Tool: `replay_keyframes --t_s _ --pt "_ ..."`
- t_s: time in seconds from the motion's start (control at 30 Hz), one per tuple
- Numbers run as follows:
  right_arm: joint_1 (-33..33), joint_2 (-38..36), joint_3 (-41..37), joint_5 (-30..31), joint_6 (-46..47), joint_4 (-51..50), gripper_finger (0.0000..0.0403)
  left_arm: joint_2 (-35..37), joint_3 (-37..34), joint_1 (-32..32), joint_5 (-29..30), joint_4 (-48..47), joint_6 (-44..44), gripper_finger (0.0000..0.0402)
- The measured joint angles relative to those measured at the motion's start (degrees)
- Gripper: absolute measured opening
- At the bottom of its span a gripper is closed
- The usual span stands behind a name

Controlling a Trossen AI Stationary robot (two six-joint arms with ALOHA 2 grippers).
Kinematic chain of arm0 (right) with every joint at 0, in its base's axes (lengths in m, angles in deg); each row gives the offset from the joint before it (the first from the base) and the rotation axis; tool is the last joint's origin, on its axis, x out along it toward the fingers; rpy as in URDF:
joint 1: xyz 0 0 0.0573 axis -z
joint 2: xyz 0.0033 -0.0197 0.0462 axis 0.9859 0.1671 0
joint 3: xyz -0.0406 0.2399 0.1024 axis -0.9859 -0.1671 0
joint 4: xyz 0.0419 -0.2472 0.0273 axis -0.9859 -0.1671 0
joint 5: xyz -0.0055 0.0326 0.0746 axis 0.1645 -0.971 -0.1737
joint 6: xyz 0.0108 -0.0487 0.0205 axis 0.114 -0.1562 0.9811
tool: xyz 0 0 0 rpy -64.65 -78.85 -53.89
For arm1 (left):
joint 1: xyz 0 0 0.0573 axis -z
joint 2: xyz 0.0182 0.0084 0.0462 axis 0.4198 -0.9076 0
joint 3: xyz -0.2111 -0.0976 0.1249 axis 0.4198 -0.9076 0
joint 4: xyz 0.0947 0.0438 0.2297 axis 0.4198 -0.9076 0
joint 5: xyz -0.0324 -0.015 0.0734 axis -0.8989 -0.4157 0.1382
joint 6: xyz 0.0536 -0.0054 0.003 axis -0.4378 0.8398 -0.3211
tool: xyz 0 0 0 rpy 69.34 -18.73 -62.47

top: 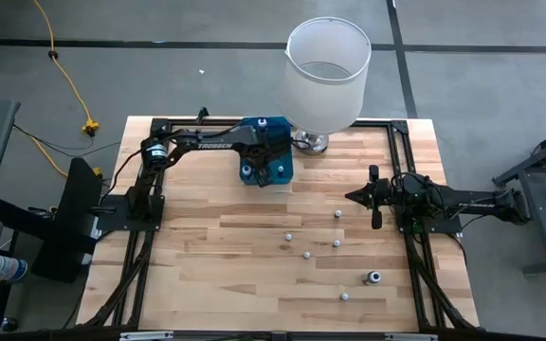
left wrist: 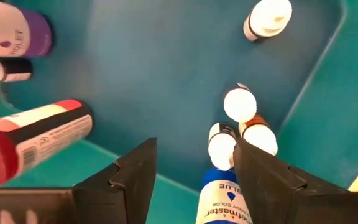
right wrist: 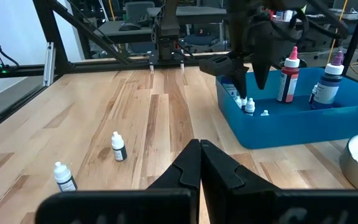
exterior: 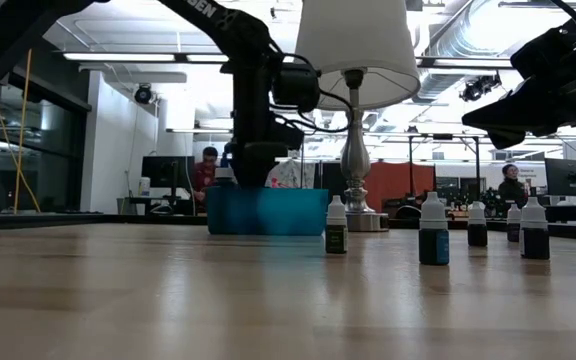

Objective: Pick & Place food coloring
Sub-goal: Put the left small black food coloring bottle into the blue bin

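The right gripper (right wrist: 199, 163) hangs over the table's (top: 216, 256) right side, fingers pressed together. Food coloring bottles (top: 336, 243) stand scattered nearby. Farther back, the left gripper (left wrist: 194, 171), fingers spread, reaches down into the blue bin (top: 282, 169) above more bottles.

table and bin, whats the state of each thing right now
left gripper: fingers open, down inside the blue bin, holding nothing
right gripper: fingers shut, empty, waiting above the table
loose food coloring bottles: six upright on the table, uncollected
bottles in the bin: upright
lamp: upright beside the bin
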Motion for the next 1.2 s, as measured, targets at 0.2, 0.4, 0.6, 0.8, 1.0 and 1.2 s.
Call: replay_keyframes --t_s 0.2,0.4,0.6,0.8,1.0,1.2 --pt "0.01 0.00 -0.02 -0.01 0.01 0.00 0.0000 0.02 0.84 0.00 0.50 -1.48 -0.17 0.0202" --pt "0.01 0.00 -0.01 0.00 0.02 0.00 0.0000 0.62 0.92 -0.08 1.78 -1.52 -0.19 0.0202" --pt "0.01 0.00 -0.01 -0.02 0.01 0.00 0.0000 2.42 0.94 -0.81 2.20 -1.75 -0.19 0.0202" --pt "0.02 0.00 -0.01 -0.02 0.02 0.00 0.0000 4.48 0.94 -0.72 2.10 -2.98 -3.25 0.0202" --pt "0.02 0.02 -0.02 -0.02 0.02 0.00 0.0000 5.66 0.94 0.00 1.83 -3.15 -8.80 0.0202" --pt "0.02 0.02 0.00 0.00 0.00 0.00 0.0000 6.10 0.94 1.26 1.98 -1.76 -12.95 0.0202"
